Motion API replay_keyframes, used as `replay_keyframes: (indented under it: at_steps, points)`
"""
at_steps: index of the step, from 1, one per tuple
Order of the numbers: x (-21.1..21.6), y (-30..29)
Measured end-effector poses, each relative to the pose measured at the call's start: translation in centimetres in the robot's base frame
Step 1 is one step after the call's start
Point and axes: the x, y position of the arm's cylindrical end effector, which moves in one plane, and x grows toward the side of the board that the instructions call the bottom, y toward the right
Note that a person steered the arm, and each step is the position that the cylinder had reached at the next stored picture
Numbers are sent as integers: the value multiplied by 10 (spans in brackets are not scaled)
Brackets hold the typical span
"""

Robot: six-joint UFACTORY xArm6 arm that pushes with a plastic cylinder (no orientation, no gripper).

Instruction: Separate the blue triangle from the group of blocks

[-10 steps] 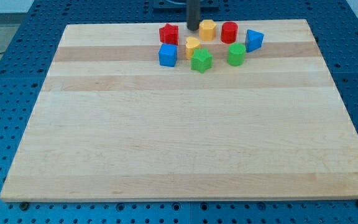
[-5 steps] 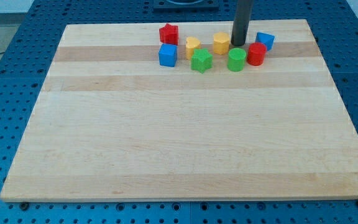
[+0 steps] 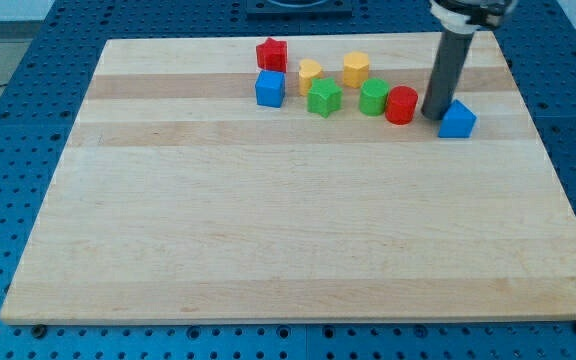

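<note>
- The arm carries no pincer, only a rod; its tip [image 3: 434, 115] stands between the red cylinder [image 3: 401, 105] and the blue triangle [image 3: 457, 120].
- The triangle sits at 3 o'clock of the tip, on the counter [image 3: 268, 220].

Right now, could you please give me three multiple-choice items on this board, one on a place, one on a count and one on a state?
1. Where is my tip relative to the blue triangle?
A. At its left in the view
B. At its right in the view
C. Far below it

2. How many blocks are on the board?
A. Six
B. Eight
C. Ten

3. What does the red cylinder touch?
A. The blue cube
B. The green cylinder
C. The red star

Key:
1 A: the rod's end stands between the red cylinder and the triangle.
2 B: two each of red, blue, yellow, green.
3 B: the two stand side by side, edges meeting.
</note>
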Motion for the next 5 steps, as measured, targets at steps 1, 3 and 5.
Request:
replay_keyframes:
  at_steps: [1, 3, 5]
  points:
    - [-19, 10]
    - [63, 10]
    - [119, -15]
